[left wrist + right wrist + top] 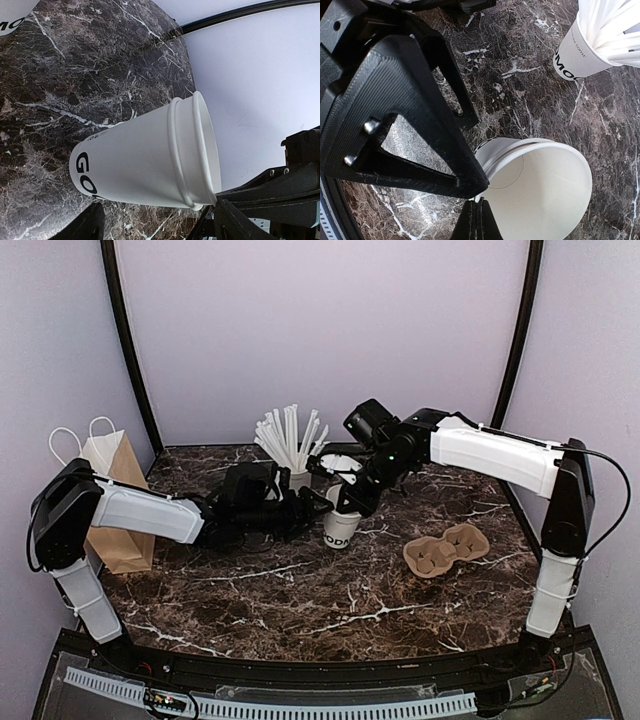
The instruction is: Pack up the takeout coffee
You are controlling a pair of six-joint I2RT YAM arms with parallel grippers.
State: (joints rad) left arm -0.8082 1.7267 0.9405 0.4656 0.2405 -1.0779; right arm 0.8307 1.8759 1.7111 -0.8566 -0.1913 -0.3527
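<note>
The white cup (145,160), open-topped with a doubled rim, stands mid-desk (300,600). Bold black "GO" shows near its base. The right pincer (477,212) is pinched shut on the cup's rim. The left pincer (160,217) gapes wide just beside the cup. Nearby, the straw cup (575,55) reads "OMO" and, smaller, "COFFEE".

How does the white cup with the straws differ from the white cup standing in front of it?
The straw cup is stuffed with white straws; the front cup is empty inside. The straw cup stands free, while the right tool is shut on the front cup's rim and the left tool is open beside it. Both are upright white paper cups with dark lettering and no lid.
</note>
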